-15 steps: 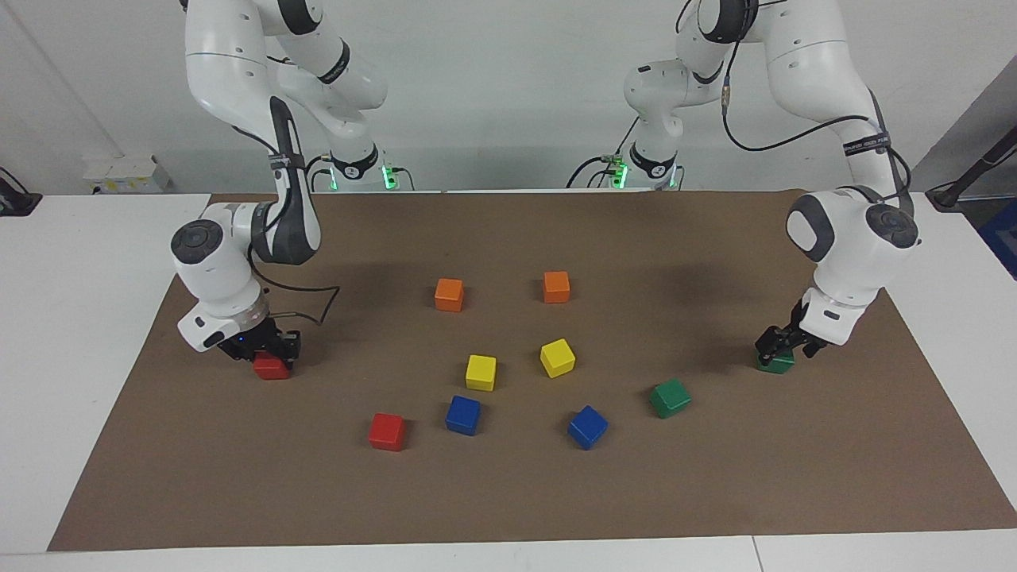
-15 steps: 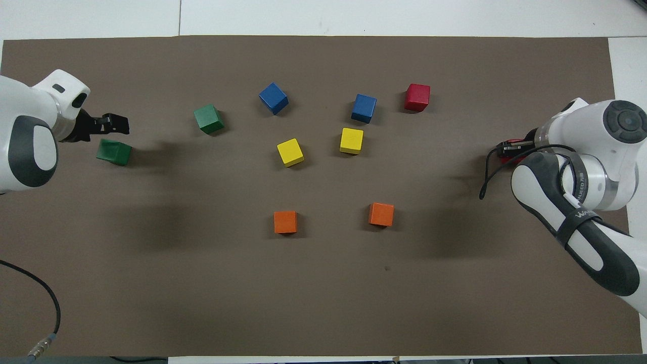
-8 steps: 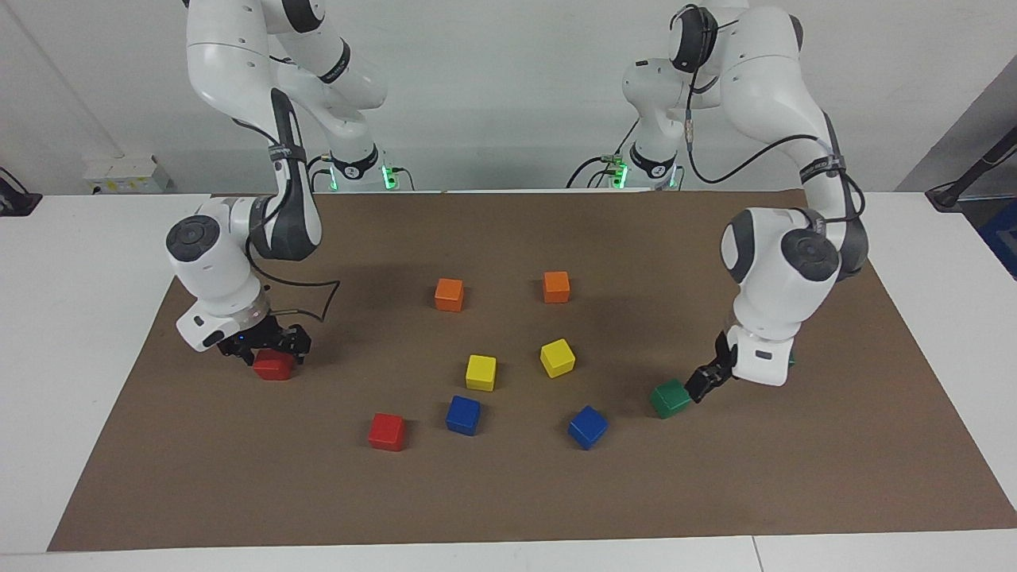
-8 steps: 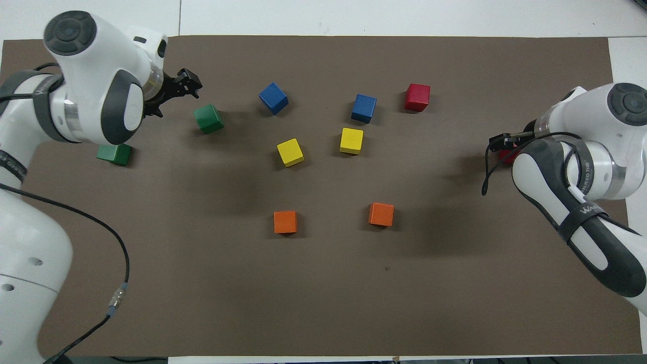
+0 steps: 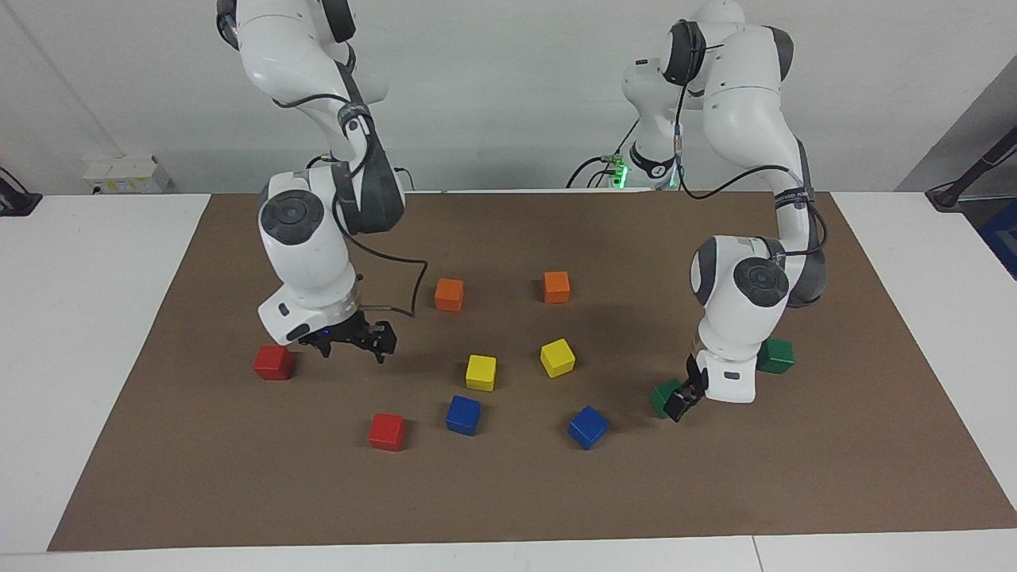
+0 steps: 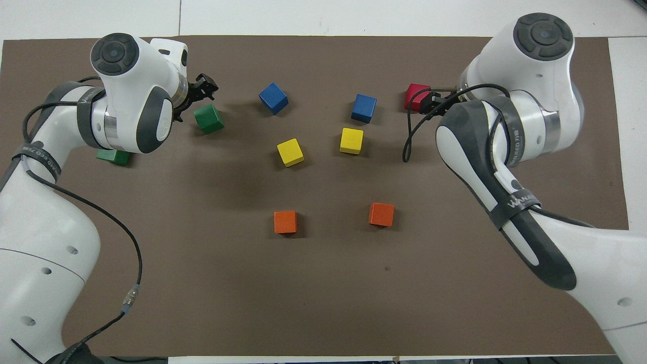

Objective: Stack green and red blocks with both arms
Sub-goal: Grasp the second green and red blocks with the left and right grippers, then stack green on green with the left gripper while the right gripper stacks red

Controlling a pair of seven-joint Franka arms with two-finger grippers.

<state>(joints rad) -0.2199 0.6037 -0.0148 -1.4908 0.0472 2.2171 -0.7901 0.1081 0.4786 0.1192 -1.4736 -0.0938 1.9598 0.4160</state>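
**Two arms close in on their second blocks**

The left arm's black two-finger gripper (image 5: 681, 400) hangs low beside a small glossy dark green cube (image 5: 664, 397), its fingers spread and empty, the cube's edge just at their tips. The second dark green cube (image 5: 775, 355) sits on the brown table mat (image 5: 508, 492) nearer to the robots, toward the left arm's end, partly hidden by that arm's wrist. At the right arm's end, the right gripper (image 5: 353, 340) hovers open and empty above the mat, between one bright red cube (image 5: 273, 362) and the other bright red cube (image 5: 387, 431), which lies farther from the robots. No block is stacked yet; all four rest singly on the mat. By appearances, both arms are in the approach-and-grasp step. The left gripper next needs to straddle its green cube squarely before closing; the right must travel on over the farther red cube and descend. Orange, yellow and blue cubes sit untouched mid-table.
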